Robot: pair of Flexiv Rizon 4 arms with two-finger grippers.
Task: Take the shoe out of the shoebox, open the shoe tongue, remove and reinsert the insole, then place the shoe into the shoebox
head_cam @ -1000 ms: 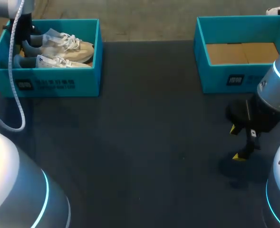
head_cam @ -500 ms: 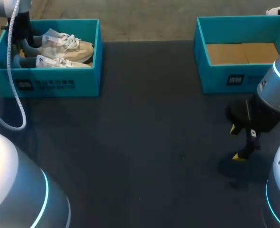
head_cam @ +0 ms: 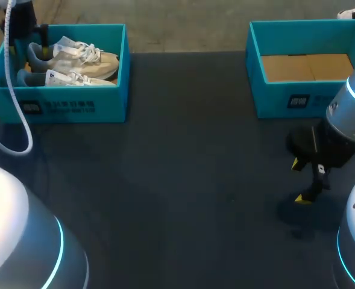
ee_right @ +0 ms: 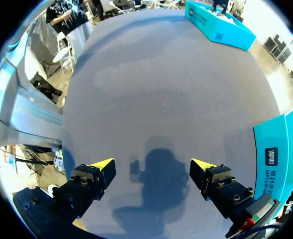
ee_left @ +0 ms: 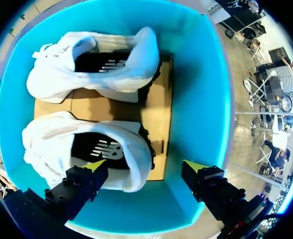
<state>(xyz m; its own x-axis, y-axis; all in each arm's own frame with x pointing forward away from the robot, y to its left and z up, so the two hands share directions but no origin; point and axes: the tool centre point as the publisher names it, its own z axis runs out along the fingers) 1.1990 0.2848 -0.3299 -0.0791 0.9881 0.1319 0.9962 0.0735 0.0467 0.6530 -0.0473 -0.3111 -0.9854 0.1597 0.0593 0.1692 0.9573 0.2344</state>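
Resting side by side, both shoes (head_cam: pixel 75 60) lie in the shoebox (head_cam: pixel 69 107) at the left rear of the table (head_cam: pixel 183 180).
Left wrist view: left gripper (ee_left: pixel 145 166) spread wide, one tip above the heel of the nearer shoe (ee_left: pixel 116 149), the other inside the box wall. Right wrist view: right gripper (ee_right: pixel 153 164) parted, holding nothing, above bare tabletop.

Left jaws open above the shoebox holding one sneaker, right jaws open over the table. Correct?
No: the shoebox holds two white sneakers, not one; the left wrist view shows both. The left gripper above it and right gripper over the table do have open jaws.
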